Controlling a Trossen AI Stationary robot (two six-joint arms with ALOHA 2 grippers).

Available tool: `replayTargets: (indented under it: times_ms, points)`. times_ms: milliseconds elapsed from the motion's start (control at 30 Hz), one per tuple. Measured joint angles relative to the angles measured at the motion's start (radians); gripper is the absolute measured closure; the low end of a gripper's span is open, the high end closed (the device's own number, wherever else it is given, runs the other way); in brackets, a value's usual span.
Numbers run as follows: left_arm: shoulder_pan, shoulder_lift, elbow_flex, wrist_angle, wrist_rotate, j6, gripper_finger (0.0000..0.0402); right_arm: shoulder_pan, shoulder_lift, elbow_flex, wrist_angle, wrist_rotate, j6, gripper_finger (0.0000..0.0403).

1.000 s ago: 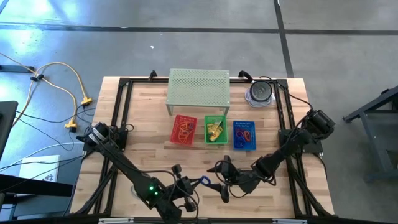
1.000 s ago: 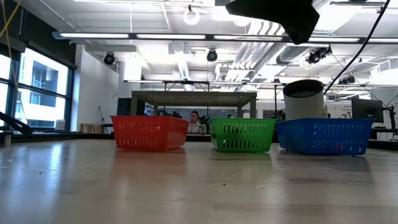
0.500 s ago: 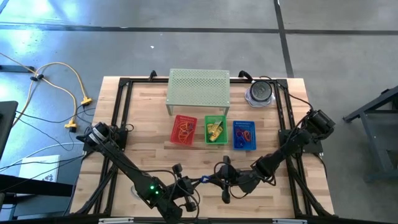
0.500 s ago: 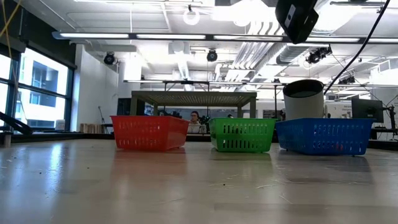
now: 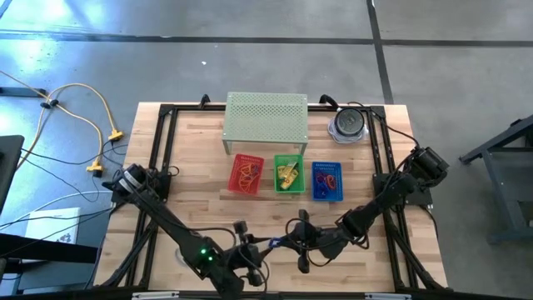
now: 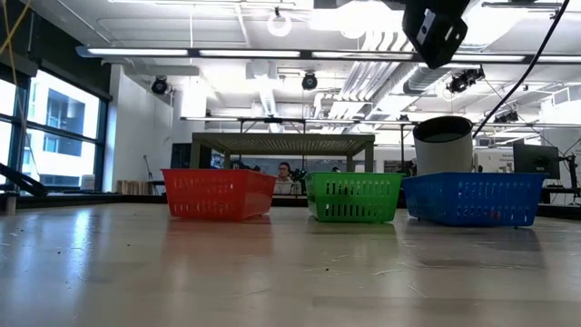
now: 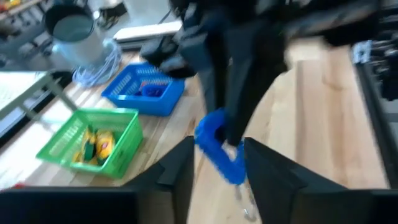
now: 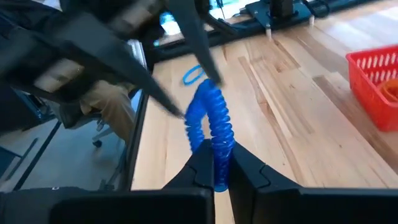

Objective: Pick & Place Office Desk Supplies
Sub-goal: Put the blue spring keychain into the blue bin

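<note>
Three baskets mid-table: red basket (image 5: 246, 174) has orange bands, green basket (image 5: 289, 175) yellow boxes, blue basket (image 5: 327, 181) red and blue bands. My right gripper (image 8: 214, 163) clamped on blue coiled loop (image 8: 211, 124), front centre. Left gripper (image 7: 216, 163) parted around it. Wrist views smeary.

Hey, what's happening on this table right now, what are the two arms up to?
The two arms meet over the near middle of the table, passing a blue coiled band. The right gripper is shut on it, while the left gripper has its fingers apart on either side of the band. Farther back sit the red basket, the green basket with yellow items, and the blue basket.
</note>
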Motion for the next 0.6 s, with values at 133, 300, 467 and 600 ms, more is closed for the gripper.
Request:
replayTargets:
  times_ms: [133, 300, 467, 600]
  points:
    - [-0.016, 0.000, 0.000, 0.099, 0.000, 0.109, 0.0230, 0.004, 0.000, 0.000, -0.067, -0.014, 0.036, 0.0395]
    - [-0.041, 0.000, 0.000, 0.176, 0.016, 0.197, 0.0211, 0.024, -0.033, 0.000, -0.210, 0.021, 0.123, 0.0398]
    - [-0.054, 0.000, 0.000, 0.177, 0.189, 0.097, 0.0210, 0.066, -0.105, 0.000, -0.392, 0.179, 0.209, 0.0399]
    - [-0.057, 0.000, 0.000, 0.170, 0.322, 0.083, 0.0210, 0.135, -0.190, 0.000, -0.532, 0.343, 0.276, 0.0399]
